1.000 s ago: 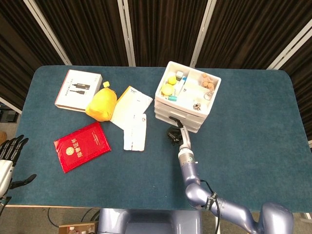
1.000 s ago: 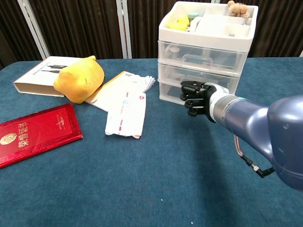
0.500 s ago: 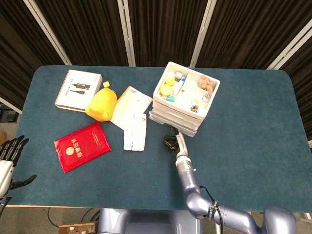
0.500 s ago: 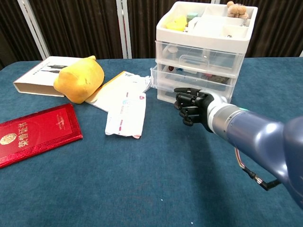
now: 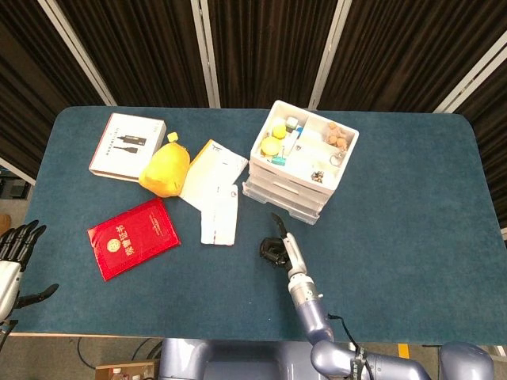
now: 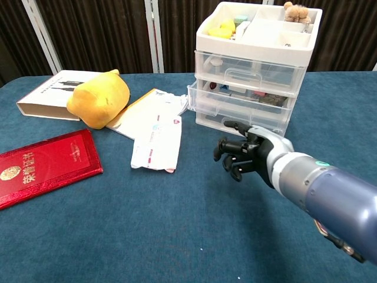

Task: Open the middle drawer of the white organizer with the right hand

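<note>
At the lower left edge of the head view your left hand [image 5: 16, 245] waits off the table, fingers spread, holding nothing. Mid-frame, your right hand [image 6: 244, 156] hangs empty with fingers loosely curled, apart from the white organizer [image 6: 254, 68]. Its middle drawer [image 6: 238, 106] juts out at upper centre — likely open enough — and bare table [image 6: 177, 236] below gives you room.
</note>
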Motion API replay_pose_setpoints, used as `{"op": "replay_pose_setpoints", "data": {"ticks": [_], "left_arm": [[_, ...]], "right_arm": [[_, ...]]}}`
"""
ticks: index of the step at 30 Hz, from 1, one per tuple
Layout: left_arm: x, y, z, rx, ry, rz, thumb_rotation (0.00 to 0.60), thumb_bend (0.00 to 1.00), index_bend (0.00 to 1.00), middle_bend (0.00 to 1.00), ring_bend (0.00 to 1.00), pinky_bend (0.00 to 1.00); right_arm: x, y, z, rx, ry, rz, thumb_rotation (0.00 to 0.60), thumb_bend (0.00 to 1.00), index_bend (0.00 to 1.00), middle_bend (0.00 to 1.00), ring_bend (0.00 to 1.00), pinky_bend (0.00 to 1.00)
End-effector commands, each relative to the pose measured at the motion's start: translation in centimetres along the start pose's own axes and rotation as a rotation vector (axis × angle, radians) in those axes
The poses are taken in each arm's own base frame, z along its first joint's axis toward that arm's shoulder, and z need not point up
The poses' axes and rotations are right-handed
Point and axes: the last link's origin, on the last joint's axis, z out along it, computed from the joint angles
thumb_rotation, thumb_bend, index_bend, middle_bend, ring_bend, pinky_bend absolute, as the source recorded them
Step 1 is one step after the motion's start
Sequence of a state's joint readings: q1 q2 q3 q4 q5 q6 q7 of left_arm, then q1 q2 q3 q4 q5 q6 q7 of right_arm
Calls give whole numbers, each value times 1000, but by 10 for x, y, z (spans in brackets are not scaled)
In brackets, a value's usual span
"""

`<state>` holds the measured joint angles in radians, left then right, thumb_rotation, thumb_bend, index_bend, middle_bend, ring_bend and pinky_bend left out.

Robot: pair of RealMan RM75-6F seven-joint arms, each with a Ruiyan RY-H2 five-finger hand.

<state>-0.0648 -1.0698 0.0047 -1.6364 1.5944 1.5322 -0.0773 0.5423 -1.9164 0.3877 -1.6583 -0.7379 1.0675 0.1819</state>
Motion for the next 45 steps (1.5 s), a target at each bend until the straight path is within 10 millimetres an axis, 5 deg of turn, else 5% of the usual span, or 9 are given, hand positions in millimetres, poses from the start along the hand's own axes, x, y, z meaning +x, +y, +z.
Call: {"op": "replay_pose_setpoints", "data": {"ticks": [1, 10, 17, 37, 45], "left_arm": [[0, 0, 0, -3, 4, 5, 600, 24, 0, 0, 0, 16], [0, 0, 0, -5, 11, 16, 600, 24, 0, 0, 0, 16], [-1, 1, 0, -7, 15, 23, 600, 25, 0, 0, 0, 16], [-1, 0, 0, 0, 3, 12, 600, 25, 0, 0, 0, 16], [-2, 0, 0, 0, 1, 11, 600, 25, 0, 0, 0, 16]], "right_arm": [[6, 1, -14, 36, 17, -75, 600, 716, 0, 691, 720, 805], [28, -30, -39, 177, 130, -409, 600, 715, 0, 691, 720, 804], [51, -43, -25, 115, 190, -572, 600, 714, 1, 691, 720, 805], [75, -41, 2, -7, 244, -647, 600, 749, 382, 760, 774, 821], [71, -40, -5, 4, 230, -654, 600, 752, 413, 762, 775, 823]]}}
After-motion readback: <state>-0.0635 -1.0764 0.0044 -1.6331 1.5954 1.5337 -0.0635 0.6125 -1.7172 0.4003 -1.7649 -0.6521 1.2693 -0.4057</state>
